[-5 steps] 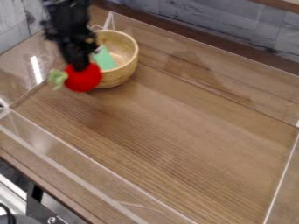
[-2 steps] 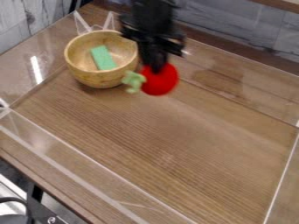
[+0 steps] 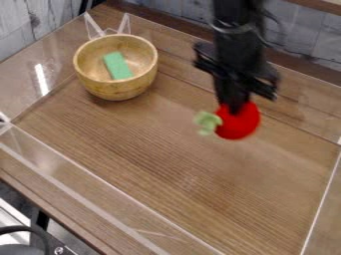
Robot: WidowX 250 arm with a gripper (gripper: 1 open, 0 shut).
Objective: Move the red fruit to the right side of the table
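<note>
The red fruit is round and bright red, with a light-green stem sticking out on its left. It hangs just above the table, right of centre. My gripper points straight down and is shut on the top of the fruit. The black arm rises from it toward the top of the picture and hides the fruit's upper part.
A round light wooden bowl stands at the back left with a flat green piece inside. Low clear acrylic walls edge the tabletop on all sides.
My gripper has carried the red fruit from beside the bowl at the left across to the right of centre, and slightly nearer the camera. The bowl has stayed put.
</note>
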